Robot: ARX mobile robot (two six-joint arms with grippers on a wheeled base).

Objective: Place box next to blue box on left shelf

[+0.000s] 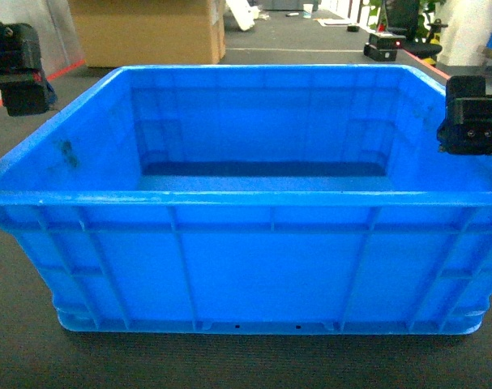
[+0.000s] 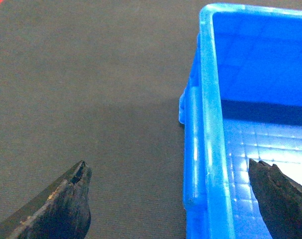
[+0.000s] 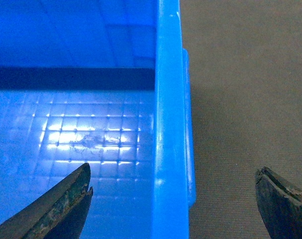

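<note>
A dark grey carpeted floor [image 1: 19,348] is stretching back toward a large brown cardboard carton [image 1: 148,31] and office clutter, with no roller shelf appearing in any view. Filling the foreground, the large bright-blue plastic crate [image 1: 246,267], ribbed on its outer walls and empty inside, is sitting flat on the carpet between the two arms.

The left gripper [image 2: 170,196] is hanging with its jaws spread wide, one dark fingertip [image 2: 73,186] over bare carpet outside the crate and the other over the gridded floor inside, so that the crate's left rim is running up between them without touching either. The right gripper [image 3: 173,199] is mirroring that stance on the opposite wall: jaws parted, the worn inner fingertip [image 3: 76,186] above the crate floor, the outer one above the carpet, the right rim passing between. In the head view both grippers are showing as black blocks at the crate's upper corners.

The arms appear to be straddling the two side walls so each can pinch a rim and share the load, since the crate looks too broad for one gripper. Nothing is being held yet; closing on the rims and lifting looks like the step at hand, with the carry to the shelf apparently to come afterwards.
</note>
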